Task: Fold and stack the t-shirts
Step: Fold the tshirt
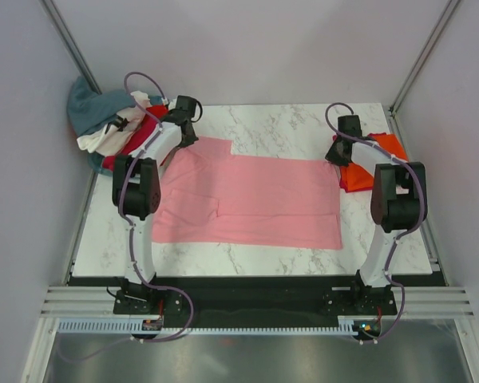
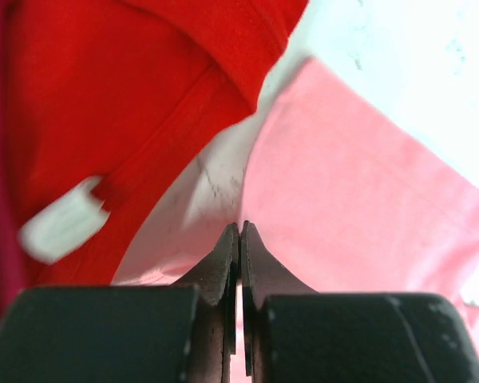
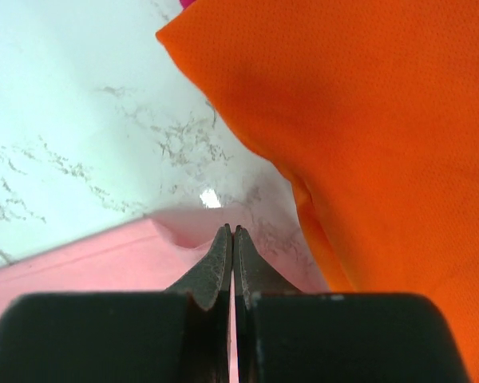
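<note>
T-shirts (image 1: 255, 199): 1 pink, 1 orange, approx 4 piled; 2 claws (image 2: 239, 233).

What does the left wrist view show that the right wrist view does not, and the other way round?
Only the left wrist view shows the red t-shirt, with a blurred white label on it, and the left gripper. Only the right wrist view shows the orange t-shirt and the right gripper. Both views show the pink t-shirt lying on the marble table, and in each the gripper is shut on the edge of the pink cloth.
</note>
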Tool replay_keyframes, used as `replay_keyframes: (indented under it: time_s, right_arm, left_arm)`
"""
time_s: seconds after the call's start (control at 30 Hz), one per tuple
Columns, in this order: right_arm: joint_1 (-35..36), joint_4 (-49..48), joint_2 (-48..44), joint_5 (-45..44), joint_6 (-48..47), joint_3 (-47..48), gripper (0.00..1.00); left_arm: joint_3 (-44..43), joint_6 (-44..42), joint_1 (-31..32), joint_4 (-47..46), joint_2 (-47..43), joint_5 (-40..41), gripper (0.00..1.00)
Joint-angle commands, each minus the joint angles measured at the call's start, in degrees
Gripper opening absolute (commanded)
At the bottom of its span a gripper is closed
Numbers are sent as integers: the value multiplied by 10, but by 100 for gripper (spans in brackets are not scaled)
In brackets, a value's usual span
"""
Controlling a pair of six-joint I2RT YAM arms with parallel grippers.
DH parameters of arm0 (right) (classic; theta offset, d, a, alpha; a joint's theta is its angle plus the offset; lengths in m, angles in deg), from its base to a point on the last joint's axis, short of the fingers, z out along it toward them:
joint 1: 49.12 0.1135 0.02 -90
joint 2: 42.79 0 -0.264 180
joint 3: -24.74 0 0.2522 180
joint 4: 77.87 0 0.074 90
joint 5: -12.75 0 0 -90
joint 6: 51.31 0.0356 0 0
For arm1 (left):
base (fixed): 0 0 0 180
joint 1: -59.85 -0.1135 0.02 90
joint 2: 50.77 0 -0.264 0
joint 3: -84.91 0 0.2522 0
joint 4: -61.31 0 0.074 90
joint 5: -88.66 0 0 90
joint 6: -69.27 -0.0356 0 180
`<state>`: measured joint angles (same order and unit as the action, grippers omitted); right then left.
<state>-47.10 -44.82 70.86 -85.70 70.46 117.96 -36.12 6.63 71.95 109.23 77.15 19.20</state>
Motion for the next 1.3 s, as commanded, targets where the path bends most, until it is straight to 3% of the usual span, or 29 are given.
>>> replay_keyframes:
  time_s: [0.0,0.63,1.27]
  right_arm:
    - [-1,-3,-44,19,11,-20,0]
    - [-12,-8,-200,-11,24,-161,0]
    - [-33,-8,-294,-20,29,-230,0]
  left_arm:
    - [23,-10,6,-13,-65,35,2]
    - [312,14,10,-158,-256,98,2]
    - [443,45,10,-231,-326,144,2]
